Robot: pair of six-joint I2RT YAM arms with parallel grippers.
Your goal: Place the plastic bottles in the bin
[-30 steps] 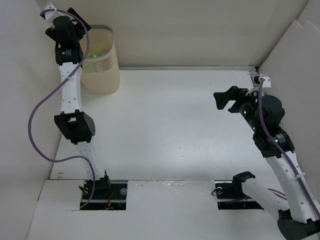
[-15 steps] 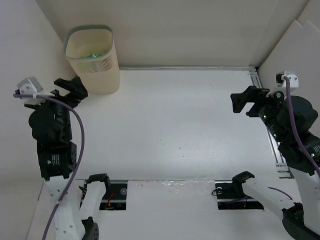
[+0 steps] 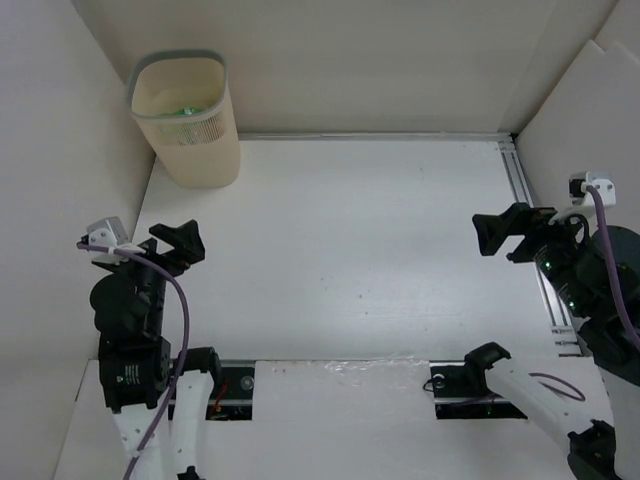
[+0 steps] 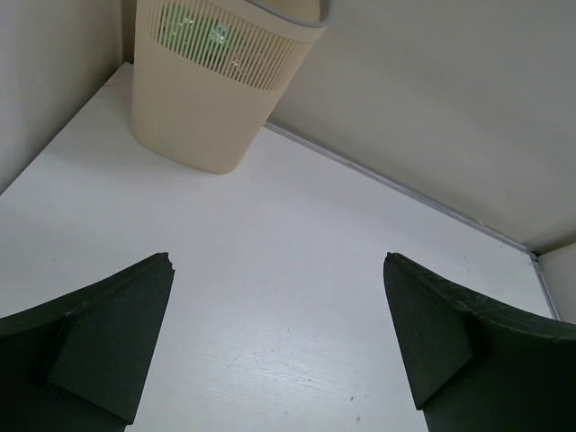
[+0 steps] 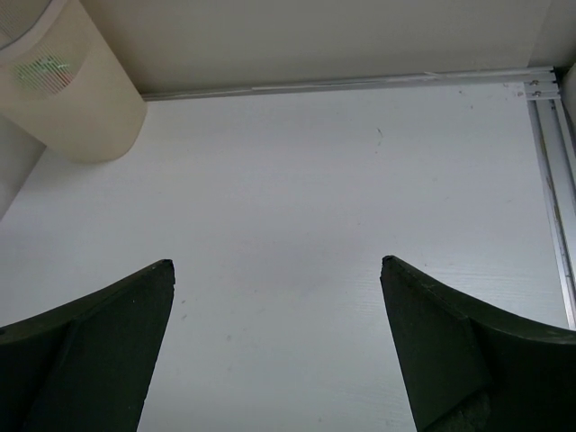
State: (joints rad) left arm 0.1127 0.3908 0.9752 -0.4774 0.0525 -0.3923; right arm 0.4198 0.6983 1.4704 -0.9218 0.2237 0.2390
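Inside the far-left bin a green bottle is seen; jaws of left gripper and right gripper are released.

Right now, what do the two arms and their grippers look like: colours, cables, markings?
White links, black joint housings. A purple cable runs along the left arm, another along the right arm. Each wrist carries a small white camera block. The left gripper and right gripper have matte black wedge-shaped fingers. The right arm's joints show green lights.

Overhead and both low wrist views share the bin.
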